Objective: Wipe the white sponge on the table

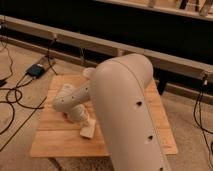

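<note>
White sponge: small cream block, held at the gripper's tip, near the middle of the worktop's front half.

Camera view, itemised:
- Worktop: low, rectangular, pale wooden planks; stands on a speckled floor.
- Robot arm: large white shell, rising from the worktop's front right corner and hiding much of its right half. A narrower perforated white forearm runs out over the worktop's centre.
- Gripper: over the worktop's centre front, pointing down, directly on top of the white sponge. Its fingers are drawn together and hold the sponge; the contact itself is hard to make out.
- Pale rounded object: at the worktop's far edge; kind not legible.
- Black box: on the floor beyond the worktop's far left corner.
- Dark cables: looped on the floor left of the worktop.
- Long pale rail: behind the worktop, crossing the view.
</note>
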`<state>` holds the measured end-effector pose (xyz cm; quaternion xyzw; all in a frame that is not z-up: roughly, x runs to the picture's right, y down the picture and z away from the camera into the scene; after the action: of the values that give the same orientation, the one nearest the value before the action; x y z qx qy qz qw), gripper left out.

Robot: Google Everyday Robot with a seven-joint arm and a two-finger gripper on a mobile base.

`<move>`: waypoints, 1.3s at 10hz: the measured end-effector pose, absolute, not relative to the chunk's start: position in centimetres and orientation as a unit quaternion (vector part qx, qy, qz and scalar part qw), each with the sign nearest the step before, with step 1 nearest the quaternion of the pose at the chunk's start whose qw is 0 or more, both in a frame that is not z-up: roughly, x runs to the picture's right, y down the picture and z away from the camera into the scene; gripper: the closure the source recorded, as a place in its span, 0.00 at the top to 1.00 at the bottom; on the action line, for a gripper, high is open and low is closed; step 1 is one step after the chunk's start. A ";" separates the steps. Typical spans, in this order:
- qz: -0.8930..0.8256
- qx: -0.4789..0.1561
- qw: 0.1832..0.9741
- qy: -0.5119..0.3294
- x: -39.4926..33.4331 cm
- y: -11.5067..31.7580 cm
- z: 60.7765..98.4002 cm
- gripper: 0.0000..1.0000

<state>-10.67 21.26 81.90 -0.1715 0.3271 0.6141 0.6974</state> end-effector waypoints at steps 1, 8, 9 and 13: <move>0.616 -0.169 0.693 0.332 -10.2 21.4 81.9 0.00; 0.637 -0.170 0.672 0.338 -10.0 19.6 83.8 0.00; 0.633 -0.173 0.676 0.335 -10.8 19.3 84.2 0.00; 0.620 -0.195 0.700 0.296 -15.8 18.1 83.6 0.00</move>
<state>-15.83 18.12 83.59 -0.1955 0.2956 0.6200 0.7000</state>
